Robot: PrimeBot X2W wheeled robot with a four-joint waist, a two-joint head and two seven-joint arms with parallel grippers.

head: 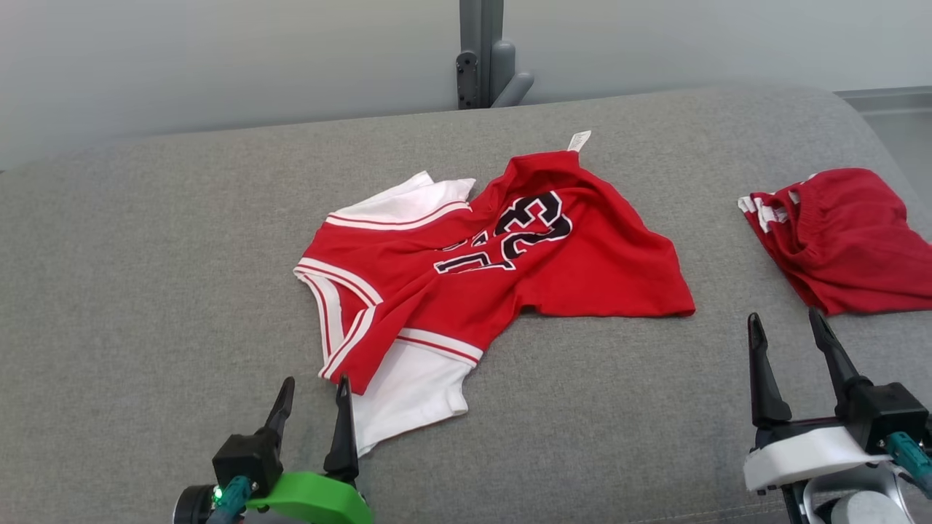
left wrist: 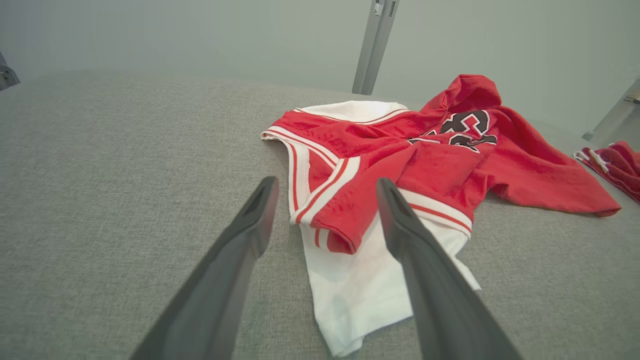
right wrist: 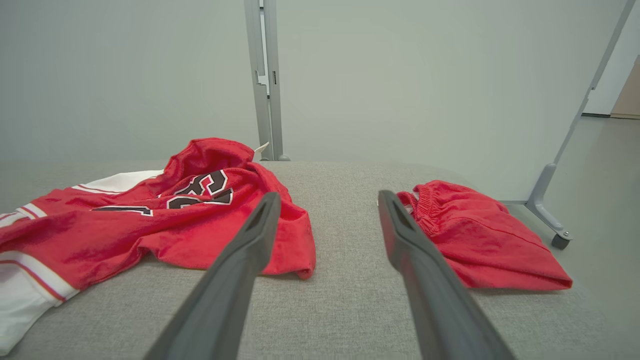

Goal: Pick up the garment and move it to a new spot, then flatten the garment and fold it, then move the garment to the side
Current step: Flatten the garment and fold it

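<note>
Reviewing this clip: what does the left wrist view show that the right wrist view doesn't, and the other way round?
Left wrist view: the left gripper, open, framing the jersey's white sleeve. Right wrist view: the right gripper, open, and a wheeled stand foot on the floor. Both: the red jersey, the second red garment, the grey cushion.

Cushion: we see a grey woven-cloth surface (head: 145, 291), matt and coarse.
Jersey: our red-and-white knit-cloth garment (head: 582, 269), soft and matt.
Fingers: we've got the left gripper's long dark fingers (left wrist: 235, 265), smooth, faintly shiny plastic.
</note>
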